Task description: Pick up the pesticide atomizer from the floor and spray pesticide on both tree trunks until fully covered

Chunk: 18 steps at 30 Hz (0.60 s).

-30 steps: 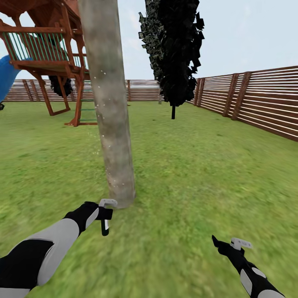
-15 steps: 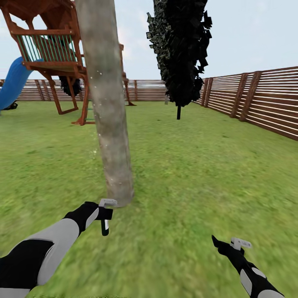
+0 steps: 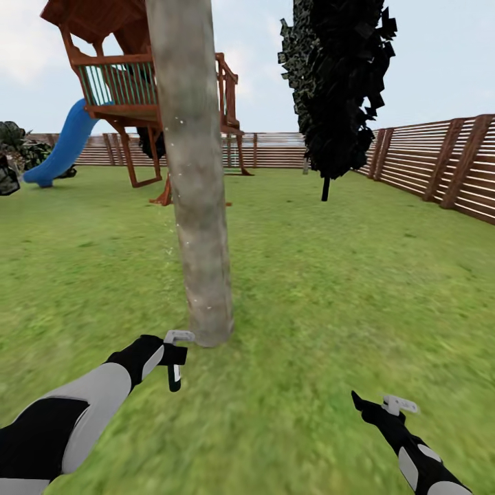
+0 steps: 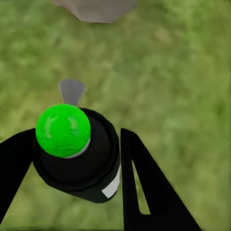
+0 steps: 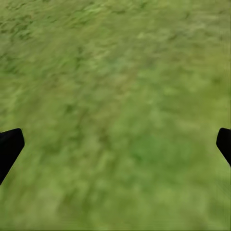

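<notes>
One tall grey-brown mottled tree trunk (image 3: 199, 206) rises from the grass lawn (image 3: 330, 289) just ahead of me, flecked with small white specks. My left gripper (image 3: 174, 361) hangs low beside the trunk's base (image 4: 96, 9), shut on the pesticide atomizer (image 4: 77, 154). The atomizer is a small black can with a white label, a bright green ball on top and a grey nozzle pointing at the trunk. My right gripper (image 3: 357, 401) is open over bare grass at the lower right, its fingertips (image 5: 10, 144) far apart with nothing between them.
A wooden playset (image 3: 130, 82) with a blue slide (image 3: 62, 148) stands behind the trunk at the left. A dark narrow conifer (image 3: 340, 89) stands at the back right. The brown slat fence (image 3: 440, 161) runs along the right and the back. Dark shrubs (image 3: 10, 158) sit at the far left.
The whole picture has slid to the right, so the camera has turned left; more of the slide and shrubs has come into view. Both arms keep their places in the picture.
</notes>
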Tool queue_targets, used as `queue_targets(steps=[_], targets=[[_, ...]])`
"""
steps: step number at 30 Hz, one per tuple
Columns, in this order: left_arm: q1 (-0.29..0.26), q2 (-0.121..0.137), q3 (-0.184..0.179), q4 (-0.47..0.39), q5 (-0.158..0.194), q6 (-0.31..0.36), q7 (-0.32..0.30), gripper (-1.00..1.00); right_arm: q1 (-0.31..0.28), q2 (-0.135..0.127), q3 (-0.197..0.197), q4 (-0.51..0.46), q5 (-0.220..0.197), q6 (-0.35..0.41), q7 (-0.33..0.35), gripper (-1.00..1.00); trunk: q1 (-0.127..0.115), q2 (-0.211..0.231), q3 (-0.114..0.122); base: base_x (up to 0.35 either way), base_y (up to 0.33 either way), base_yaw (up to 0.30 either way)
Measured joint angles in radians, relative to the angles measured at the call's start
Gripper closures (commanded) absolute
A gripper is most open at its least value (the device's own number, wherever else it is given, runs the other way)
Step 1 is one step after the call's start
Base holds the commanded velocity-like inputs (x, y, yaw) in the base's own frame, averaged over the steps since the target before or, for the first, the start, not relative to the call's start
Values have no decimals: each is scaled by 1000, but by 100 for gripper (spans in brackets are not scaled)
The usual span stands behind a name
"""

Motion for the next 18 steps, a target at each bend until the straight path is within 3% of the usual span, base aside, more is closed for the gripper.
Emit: queue_targets(steps=[5,10,13,15,17,18], targets=[[0,-1,0,0,0,0,0,100,0,1,0,0,0,0,0,-100,0,0,0,8,-36,252],[0,-1,-1,12,-2,-4,0,100,0,-4,-1,-1,-1,0,0,-100,0,0,0,24,-89,28],[0,-1,-1,32,-4,-42,0,100,0,-5,-1,-1,-1,0,0,-100,0,0,0,2,-6,2],[0,-1,1,2,-4,-45,-1,100,0,-5,-1,0,-1,0,0,-100,0,0,0,0,-1,-45],[-2,0,2,-72,-4,1,-4,100,0,-5,-1,-1,-2,0,1,-100,0,0,1,0,0,-185],[-5,-14,2,-141,-2,104,-5,100,0,-6,-1,-1,-3,0,0,-100,0,0,2,0,0,-222]])
